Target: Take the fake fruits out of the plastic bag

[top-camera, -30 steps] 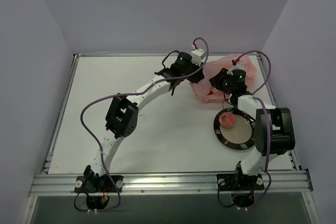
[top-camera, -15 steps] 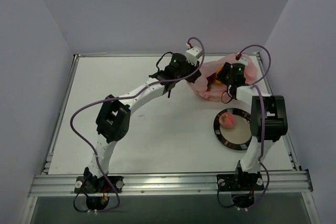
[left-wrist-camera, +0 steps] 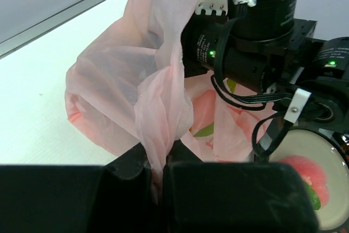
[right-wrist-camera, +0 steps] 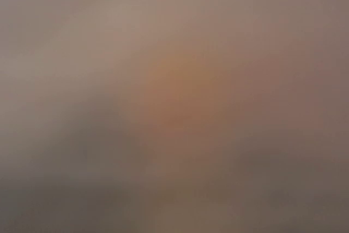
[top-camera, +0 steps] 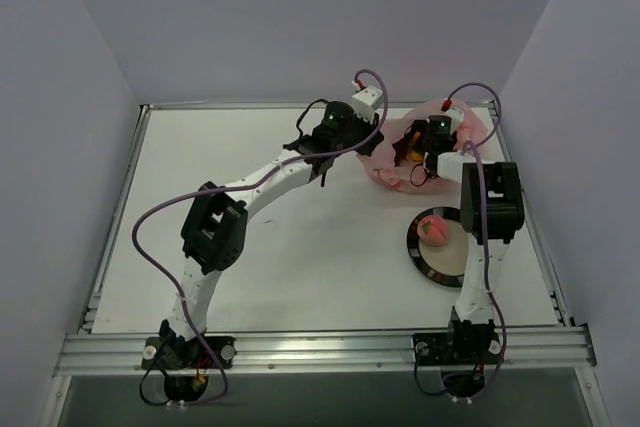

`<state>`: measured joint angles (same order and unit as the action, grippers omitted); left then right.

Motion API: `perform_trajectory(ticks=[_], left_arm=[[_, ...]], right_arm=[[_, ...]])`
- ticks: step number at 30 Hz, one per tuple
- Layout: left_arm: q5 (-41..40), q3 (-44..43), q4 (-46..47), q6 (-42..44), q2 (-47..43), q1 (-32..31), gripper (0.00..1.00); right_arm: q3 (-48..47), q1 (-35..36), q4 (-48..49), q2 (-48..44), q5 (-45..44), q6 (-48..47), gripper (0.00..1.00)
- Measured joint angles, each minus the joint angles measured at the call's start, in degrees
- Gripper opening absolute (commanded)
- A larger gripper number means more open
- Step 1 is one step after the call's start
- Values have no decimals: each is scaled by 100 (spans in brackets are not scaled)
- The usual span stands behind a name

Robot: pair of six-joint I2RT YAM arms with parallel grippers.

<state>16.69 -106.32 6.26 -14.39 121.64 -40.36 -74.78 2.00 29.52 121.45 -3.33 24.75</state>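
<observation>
The pink plastic bag (top-camera: 472,130) lies at the table's far right. My left gripper (top-camera: 370,143) is shut on a gathered fold of the plastic bag (left-wrist-camera: 131,75) and holds that side up; the film runs down between the closed jaws of the left gripper (left-wrist-camera: 158,174). My right gripper (top-camera: 412,147) reaches into the bag's mouth, and its jaws are hidden by the film. The right wrist view is a blur with only an orange patch (right-wrist-camera: 175,97). A pink peach (top-camera: 434,228) sits on the plate (top-camera: 428,263), and the peach (left-wrist-camera: 306,171) also shows in the left wrist view.
The round black-rimmed plate (left-wrist-camera: 303,142) stands just in front of the bag, under the right arm's forearm. Metal rails edge the table on the far and right sides (top-camera: 505,152). White table surface (top-camera: 230,147) stretches left of the bag.
The right arm has come down from above the bag, pushing its gripper into the bag's mouth. The left gripper has lifted the bag's edge slightly and kept its hold.
</observation>
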Motion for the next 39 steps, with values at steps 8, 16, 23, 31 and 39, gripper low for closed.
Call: perform_trajectory(ticks=[8,16,23,31,39], left_arm=[[-9,363,177,-111,9,0,2],[-48,415,291,-234,17,0,2],[-149,415,424,-317,17,11,2],[-101,415,476,-433,20,85,2],[170,662,752,-557,20,166,2]], right_arm=[[-304,146,-48,254,-304,227,14],[428,144,153,-380,85,216,11],[1130,136,282,-1947,636,232,11],[2288,107,166,-3484,885,402,11],[3571,-332,-946,-6255,612,516,10]])
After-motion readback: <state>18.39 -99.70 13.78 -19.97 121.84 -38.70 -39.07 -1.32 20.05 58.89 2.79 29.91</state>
